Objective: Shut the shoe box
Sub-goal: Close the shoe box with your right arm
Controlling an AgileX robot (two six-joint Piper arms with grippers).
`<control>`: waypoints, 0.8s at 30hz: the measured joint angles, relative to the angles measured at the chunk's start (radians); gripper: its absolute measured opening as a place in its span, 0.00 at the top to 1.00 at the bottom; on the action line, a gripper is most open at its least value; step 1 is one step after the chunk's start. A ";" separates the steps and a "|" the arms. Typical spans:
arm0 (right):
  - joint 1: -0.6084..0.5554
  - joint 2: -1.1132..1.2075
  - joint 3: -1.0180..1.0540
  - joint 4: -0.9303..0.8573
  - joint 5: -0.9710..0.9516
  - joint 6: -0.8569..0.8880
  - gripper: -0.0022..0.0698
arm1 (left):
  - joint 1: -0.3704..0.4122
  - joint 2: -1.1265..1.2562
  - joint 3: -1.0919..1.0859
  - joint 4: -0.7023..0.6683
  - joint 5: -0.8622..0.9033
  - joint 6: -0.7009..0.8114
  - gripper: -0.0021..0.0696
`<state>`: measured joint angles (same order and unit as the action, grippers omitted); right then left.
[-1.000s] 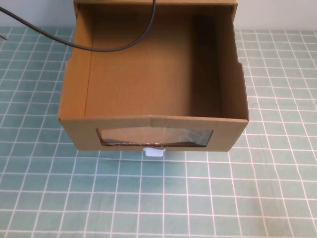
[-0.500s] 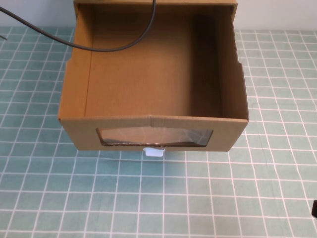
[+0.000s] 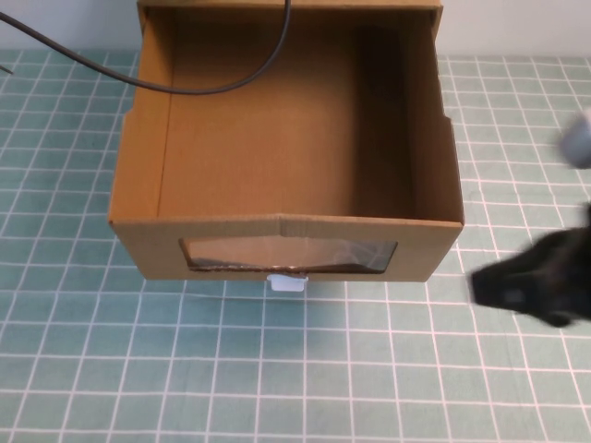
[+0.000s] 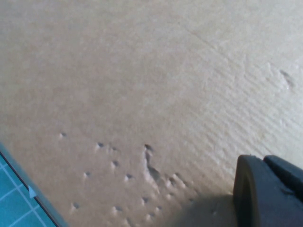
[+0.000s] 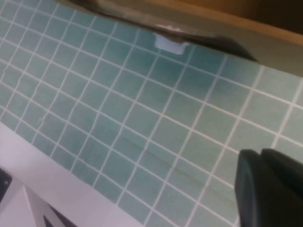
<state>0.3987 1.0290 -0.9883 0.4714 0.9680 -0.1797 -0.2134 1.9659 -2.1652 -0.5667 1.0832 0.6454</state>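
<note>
The shoe box (image 3: 286, 138) is brown cardboard, and its drawer is pulled out toward me, open and empty. Its front has a clear plastic window (image 3: 288, 255) with a small white tab (image 3: 286, 282) below it. My right gripper (image 3: 494, 284) is a dark blur over the mat just off the box's front right corner. The right wrist view shows the gripper (image 5: 270, 189) above the mat, with the box front (image 5: 265, 33) and the tab (image 5: 170, 43) ahead of it. My left gripper (image 4: 270, 194) is out of the high view and sits close against a dented cardboard face (image 4: 142, 94).
A black cable (image 3: 185, 88) hangs across the back of the open drawer. The box stands on a green grid mat (image 3: 277, 369). The mat's edge and a white surface (image 5: 47, 175) show in the right wrist view.
My right gripper has come in from the lower right edge and moved up and left toward the box's front right corner. The box has not moved.
</note>
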 joint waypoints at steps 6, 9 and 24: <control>0.295 0.149 -0.094 -0.165 -0.135 0.148 0.99 | 0.000 0.000 0.000 0.000 0.000 -0.007 0.98; 0.356 0.232 -0.141 -0.206 -0.187 0.180 0.99 | 0.000 0.000 0.000 0.000 0.000 -0.009 0.98; 0.309 0.441 -0.361 -0.287 -0.250 0.187 0.99 | 0.000 0.000 0.000 0.000 0.002 -0.011 0.98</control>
<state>0.7078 1.4700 -1.3493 0.1844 0.7181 0.0072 -0.2134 1.9659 -2.1652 -0.5667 1.0847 0.6344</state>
